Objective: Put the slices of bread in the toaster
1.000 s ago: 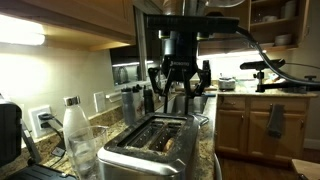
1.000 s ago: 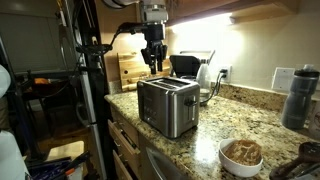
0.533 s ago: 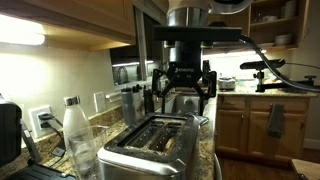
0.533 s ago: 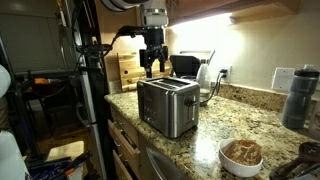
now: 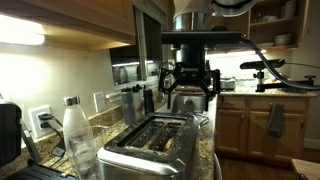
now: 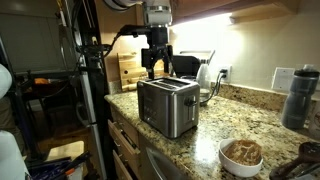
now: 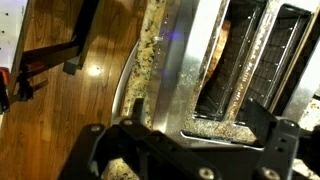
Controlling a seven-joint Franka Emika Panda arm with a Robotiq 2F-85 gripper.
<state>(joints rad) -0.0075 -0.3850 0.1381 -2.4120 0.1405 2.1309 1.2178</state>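
One bread slice (image 7: 221, 52) sits in the toaster (image 5: 140, 155), below the spread gripper (image 5: 189, 92).

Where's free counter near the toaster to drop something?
Bare granite counter between the toaster, the bowl and the dark bottle. Crowded: behind the toaster, by the black appliance and wooden boards; a clear bottle stands close beside it.

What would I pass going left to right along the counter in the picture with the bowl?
First the toaster → then the bowl near the front edge → then the dark bottle at the far right.
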